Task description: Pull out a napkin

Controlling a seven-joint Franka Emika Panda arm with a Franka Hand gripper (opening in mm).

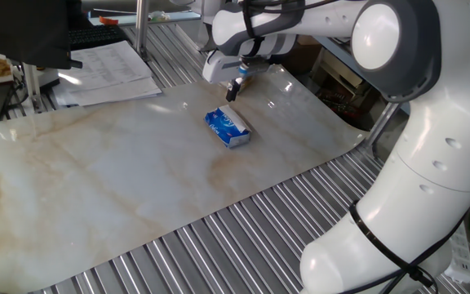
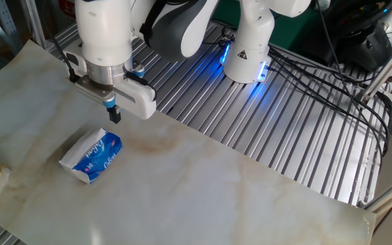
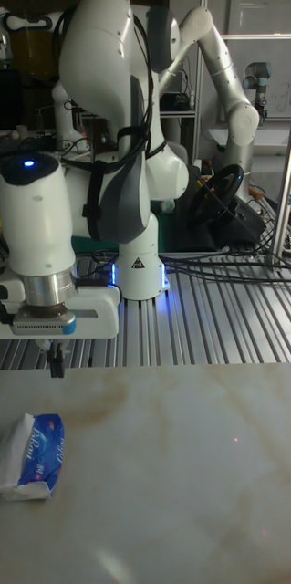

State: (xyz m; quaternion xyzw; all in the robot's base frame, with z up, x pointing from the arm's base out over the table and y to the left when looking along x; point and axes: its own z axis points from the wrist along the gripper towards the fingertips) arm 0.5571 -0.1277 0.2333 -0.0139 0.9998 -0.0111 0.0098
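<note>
Marble-patterned tabletop (image 1: 96, 188), blue tissue pack (image 2: 92, 156) lying flat, gripper (image 2: 113, 113) poised beside it.
Fingers look pressed together; the napkin sits inside the pack, so a loose pinch may drag everything.

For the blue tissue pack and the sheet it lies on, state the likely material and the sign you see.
Tissue pack: probably thin plastic film, glossy blue and white, creased and crumpled at its white end.
Sheet: looks like a marble-print flexible mat rather than stone; its edge curls up and it lies over metal slats.
</note>
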